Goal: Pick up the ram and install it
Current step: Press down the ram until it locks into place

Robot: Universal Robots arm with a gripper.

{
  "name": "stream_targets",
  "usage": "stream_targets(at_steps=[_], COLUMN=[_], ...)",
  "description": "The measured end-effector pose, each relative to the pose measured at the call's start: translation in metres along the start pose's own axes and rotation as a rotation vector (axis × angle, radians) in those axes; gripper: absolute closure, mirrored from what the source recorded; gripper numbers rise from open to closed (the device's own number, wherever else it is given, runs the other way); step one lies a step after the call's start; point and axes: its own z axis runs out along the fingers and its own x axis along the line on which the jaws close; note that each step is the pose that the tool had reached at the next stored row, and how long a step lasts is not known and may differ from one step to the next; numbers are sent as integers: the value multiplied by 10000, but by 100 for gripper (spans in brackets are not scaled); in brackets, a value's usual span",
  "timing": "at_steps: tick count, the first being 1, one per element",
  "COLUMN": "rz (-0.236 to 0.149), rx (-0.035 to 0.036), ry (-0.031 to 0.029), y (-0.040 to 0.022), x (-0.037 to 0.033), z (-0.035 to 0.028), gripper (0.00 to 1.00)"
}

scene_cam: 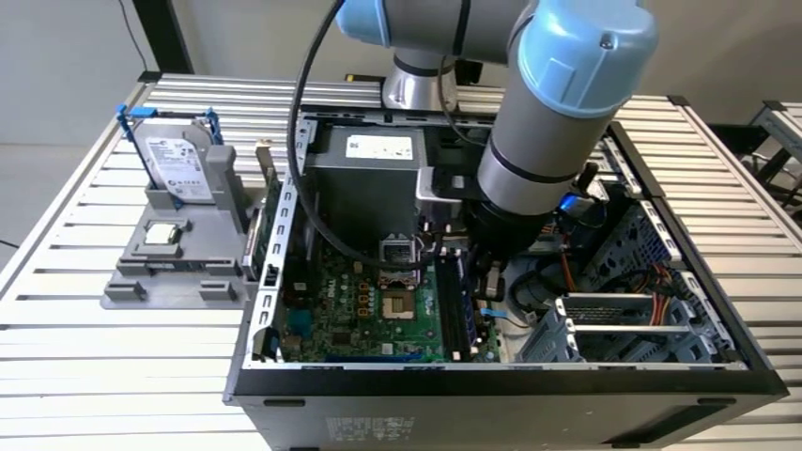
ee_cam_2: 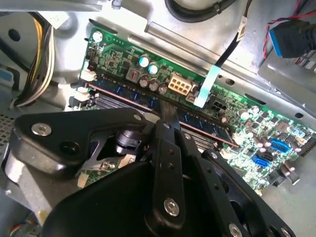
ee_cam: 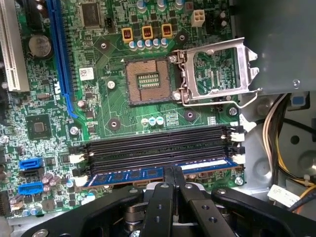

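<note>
The ram (ee_cam: 133,175), a long blue-faced stick with a row of dark chips, stands on edge in the memory slot nearest the motherboard's edge; it also appears in the second wrist view (ee_cam_2: 123,95). My gripper (ee_cam: 173,172) is shut, its two black fingertips (ee_cam_2: 168,114) pressed together on the ram's upper edge near the middle of its length. The fingers close along the stick, not across it. In the exterior view the gripper (scene_cam: 486,282) reaches down inside the open computer case, right of the processor socket, over the blue ram (scene_cam: 470,324).
Three black memory slots (ee_cam: 158,145) lie beside the ram. The processor socket (ee_cam: 147,81) is open with its metal frame (ee_cam: 217,69) flipped up. Outside the case (scene_cam: 501,381), at the exterior view's left, a grey stand (scene_cam: 176,263) holds a hard drive (scene_cam: 176,160) and a processor chip (scene_cam: 161,235). Cables (ee_cam: 281,143) run nearby.
</note>
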Motion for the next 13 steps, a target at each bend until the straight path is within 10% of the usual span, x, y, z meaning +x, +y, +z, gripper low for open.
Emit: stream_targets(at_steps=[4,13], rz=[0,7], rx=[5,2], ry=[-39,-15], y=[2,14], x=[-11,-29], z=[-67,-484], gripper=[100,100])
